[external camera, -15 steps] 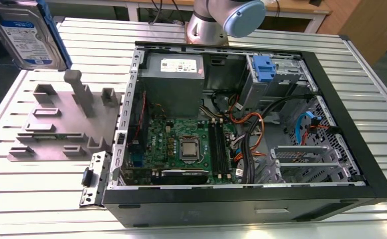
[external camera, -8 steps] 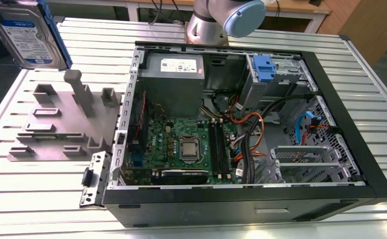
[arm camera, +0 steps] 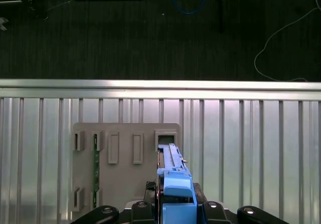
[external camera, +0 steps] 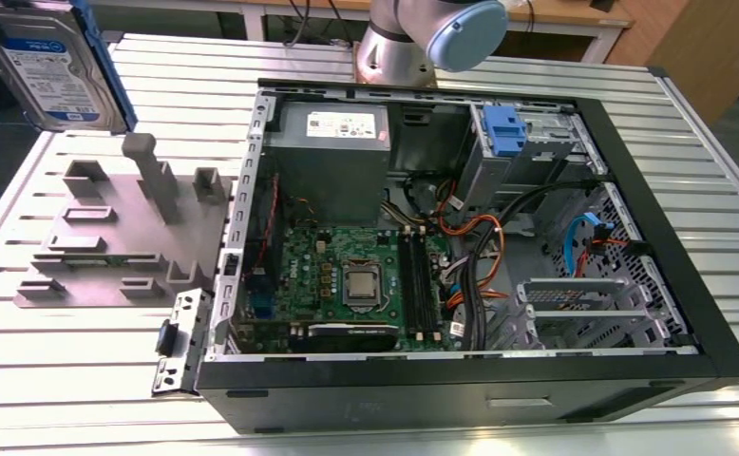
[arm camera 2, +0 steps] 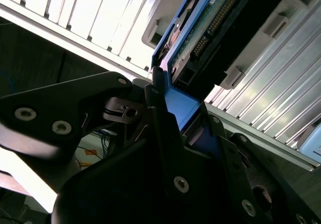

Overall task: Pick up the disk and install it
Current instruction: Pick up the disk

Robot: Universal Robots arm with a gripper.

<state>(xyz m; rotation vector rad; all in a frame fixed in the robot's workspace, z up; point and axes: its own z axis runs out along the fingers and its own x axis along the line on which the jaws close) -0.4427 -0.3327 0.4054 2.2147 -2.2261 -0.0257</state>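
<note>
The disk (external camera: 59,62), silver with a white-and-blue label and blue rails, hangs in the air above the table at the exterior view's upper left, well above the grey fixture plate (external camera: 116,228). In the second wrist view my gripper (arm camera 2: 181,117) is shut on the blue rail end of the disk (arm camera 2: 215,23), with a black finger on each side. The first wrist view looks down the disk (arm camera: 173,176) edge-on, clamped in my gripper (arm camera: 173,209) over the fixture plate (arm camera: 125,153). The open computer case (external camera: 673,237) lies to the exterior view's right of the disk.
Inside the case sit a grey power-supply box (external camera: 331,142), a motherboard (external camera: 357,275), loose cables (external camera: 471,237) and a blue caddy clip (external camera: 502,128) at the drive bay. The arm's base (external camera: 407,43) stands behind the case. The ribbed metal table (external camera: 66,380) ends at an edge (arm camera: 160,86) beyond the fixture.
</note>
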